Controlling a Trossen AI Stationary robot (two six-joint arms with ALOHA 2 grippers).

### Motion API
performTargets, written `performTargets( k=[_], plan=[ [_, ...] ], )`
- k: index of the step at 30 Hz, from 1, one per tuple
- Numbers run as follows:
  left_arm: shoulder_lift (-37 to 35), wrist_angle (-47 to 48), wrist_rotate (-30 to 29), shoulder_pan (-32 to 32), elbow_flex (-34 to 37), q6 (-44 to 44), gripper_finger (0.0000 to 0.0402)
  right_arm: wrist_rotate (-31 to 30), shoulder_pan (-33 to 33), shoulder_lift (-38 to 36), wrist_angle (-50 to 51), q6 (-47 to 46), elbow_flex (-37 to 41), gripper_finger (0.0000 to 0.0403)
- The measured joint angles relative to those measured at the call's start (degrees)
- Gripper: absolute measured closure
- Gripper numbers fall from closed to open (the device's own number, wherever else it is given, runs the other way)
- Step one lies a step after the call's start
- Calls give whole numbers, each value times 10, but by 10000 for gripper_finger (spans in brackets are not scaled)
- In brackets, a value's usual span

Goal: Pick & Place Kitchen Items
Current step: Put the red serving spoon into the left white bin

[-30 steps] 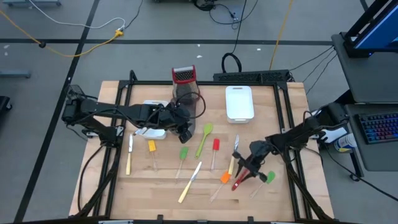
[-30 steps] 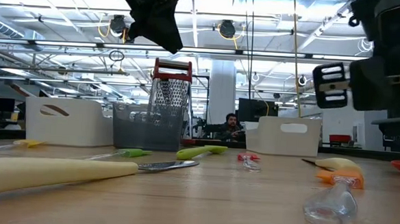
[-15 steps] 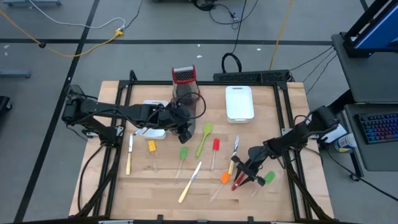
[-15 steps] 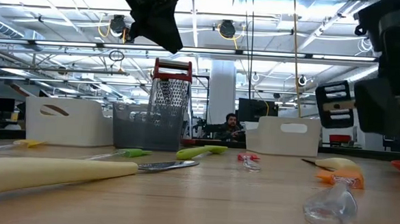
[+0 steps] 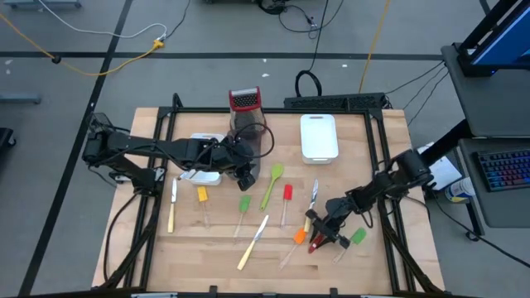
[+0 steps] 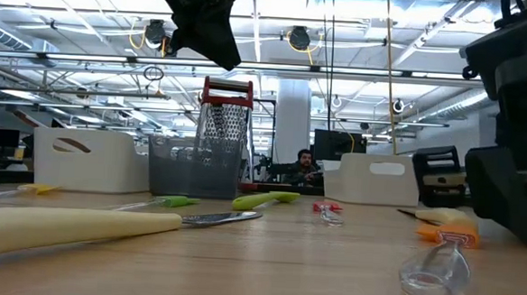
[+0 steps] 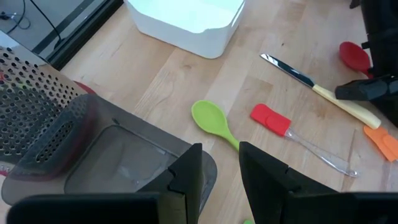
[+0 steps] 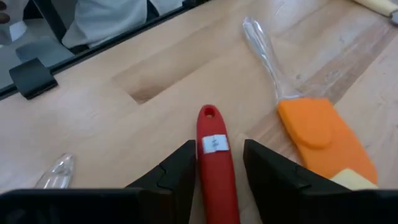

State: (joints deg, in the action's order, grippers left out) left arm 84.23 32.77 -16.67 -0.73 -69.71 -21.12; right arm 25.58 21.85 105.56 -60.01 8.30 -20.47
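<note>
The desk point(image 5: 207, 248) is pale wood with a visible grain and a matt finish. The box grater point(image 7: 37, 112) is perforated, dull grey metal. The red spoon point(image 8: 216, 163) has a smooth, glossy plastic handle, and the orange spatula point(image 8: 323, 134) a matt, rubbery blade on a clear plastic handle. The white tray point(image 7: 186, 22) looks like smooth plastic

The red spoon point(image 8: 216, 163) runs off the frame's edge between the right gripper's point(image 8: 217, 168) fingers point(image 8: 177, 171).
</note>
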Motion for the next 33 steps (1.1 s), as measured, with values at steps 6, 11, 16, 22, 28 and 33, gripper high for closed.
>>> performTargets(
  k=[6,11,16,22,28,33],
  plan=[
    [0,0,0,1,0,0,293,-1,-1,8,-8,15,0,315],
    [0,0,0,1,0,1,293,-2,-1,8,-6,27,0,341],
    [0,0,0,1,0,3,293,-3,-4,11,-34,59,0,341],
    [0,0,0,1,0,4,293,-4,-5,-10,-100,127,0,334],
    [0,0,0,1,0,5,293,-3,-10,-81,-100,255,0,338],
    [0,0,0,1,0,5,293,-67,-32,-148,-99,290,0,333]
  ],
)
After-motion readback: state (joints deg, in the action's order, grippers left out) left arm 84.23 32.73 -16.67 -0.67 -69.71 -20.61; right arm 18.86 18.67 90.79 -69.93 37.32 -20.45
